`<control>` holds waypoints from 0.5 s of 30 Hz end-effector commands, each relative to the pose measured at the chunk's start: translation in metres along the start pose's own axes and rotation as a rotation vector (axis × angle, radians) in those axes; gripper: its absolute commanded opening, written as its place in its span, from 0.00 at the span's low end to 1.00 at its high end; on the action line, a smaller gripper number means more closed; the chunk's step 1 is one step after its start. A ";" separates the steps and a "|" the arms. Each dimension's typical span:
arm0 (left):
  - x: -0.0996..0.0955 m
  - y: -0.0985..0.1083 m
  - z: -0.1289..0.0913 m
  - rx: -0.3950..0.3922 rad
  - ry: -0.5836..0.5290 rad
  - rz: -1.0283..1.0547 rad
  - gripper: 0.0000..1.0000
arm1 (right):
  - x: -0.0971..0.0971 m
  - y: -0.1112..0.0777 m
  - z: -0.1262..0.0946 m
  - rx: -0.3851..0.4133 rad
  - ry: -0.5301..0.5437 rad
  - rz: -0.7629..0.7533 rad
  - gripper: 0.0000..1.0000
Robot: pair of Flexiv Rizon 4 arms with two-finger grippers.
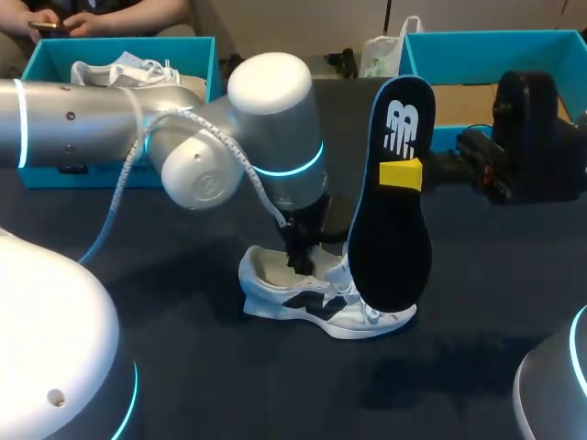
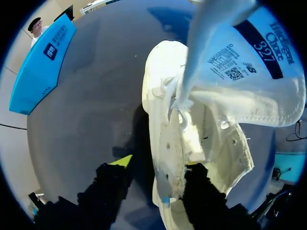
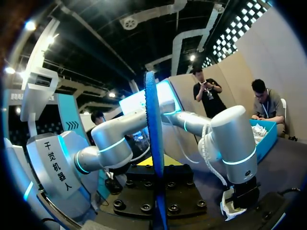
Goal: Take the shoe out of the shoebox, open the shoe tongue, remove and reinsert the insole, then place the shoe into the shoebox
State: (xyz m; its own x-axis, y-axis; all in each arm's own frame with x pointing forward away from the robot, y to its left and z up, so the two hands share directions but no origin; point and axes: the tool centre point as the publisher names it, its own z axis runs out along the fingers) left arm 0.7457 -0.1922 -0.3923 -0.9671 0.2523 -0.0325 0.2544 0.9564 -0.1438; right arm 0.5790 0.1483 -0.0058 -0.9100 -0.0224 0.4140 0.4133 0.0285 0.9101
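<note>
Sitting on its sole mid-table (image 1: 183, 367): white shoe (image 1: 321, 302), toe toward 3 o'clock, heel toward 9. Left gripper (image 1: 298, 255) hangs straight down into the shoe's opening. Left wrist view shows its fingers spread astride the side wall: one finger (image 2: 199, 187) inside against the wall, the other (image 2: 112, 184) outside with a gap, so released, not clamped. Tongue (image 2: 240, 81) stands pulled up toward the toe, label side showing. At 1 o'clock from the shoe, right gripper (image 1: 401, 174) is clenched on the insole (image 1: 390, 247), held upright over the toe, dark face to the head camera. Can't tell if its lower end touches the shoe. Farther back: left shoebox (image 1: 200, 60), blue, at 10 o'clock with a second shoe (image 1: 119, 71) inside; right shoebox (image 1: 495, 46), blue, at 2 o'clock.
</note>
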 end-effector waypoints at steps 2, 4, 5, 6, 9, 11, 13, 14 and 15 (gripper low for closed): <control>0.002 -0.001 -0.001 -0.003 -0.014 0.014 0.00 | -0.001 0.000 0.002 0.001 -0.001 0.002 0.00; 0.005 -0.001 -0.004 0.003 -0.023 0.028 0.00 | -0.001 0.000 0.002 0.001 -0.001 0.002 0.00; 0.006 -0.002 -0.005 0.003 -0.026 0.033 0.00 | -0.001 0.000 0.002 0.001 -0.001 0.002 0.00; 0.006 -0.002 -0.007 0.006 -0.027 0.042 0.00 | -0.001 0.000 0.002 0.001 -0.001 0.002 0.00; 0.008 -0.003 -0.012 0.013 -0.020 0.061 0.00 | -0.001 0.000 0.002 0.001 -0.001 0.002 0.00; 0.008 -0.003 -0.016 0.023 -0.012 0.077 0.00 | -0.001 0.000 0.002 0.001 -0.001 0.002 0.00; 0.010 -0.004 -0.024 0.039 0.001 0.119 0.00 | -0.001 0.000 0.002 0.001 -0.001 0.002 0.00; 0.011 -0.004 -0.027 0.043 -0.002 0.142 0.00 | -0.001 0.000 0.002 0.001 -0.001 0.002 0.00; 0.013 -0.005 -0.031 0.051 0.001 0.175 0.00 | -0.001 0.000 0.002 0.001 -0.001 0.002 0.00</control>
State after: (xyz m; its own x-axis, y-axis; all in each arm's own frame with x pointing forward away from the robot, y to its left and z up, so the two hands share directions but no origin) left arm 0.7336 -0.1992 -0.3746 -0.9214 0.3844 -0.0574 0.3884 0.9054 -0.1712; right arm 0.5789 0.1483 -0.0057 -0.9100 -0.0223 0.4140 0.4134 0.0286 0.9101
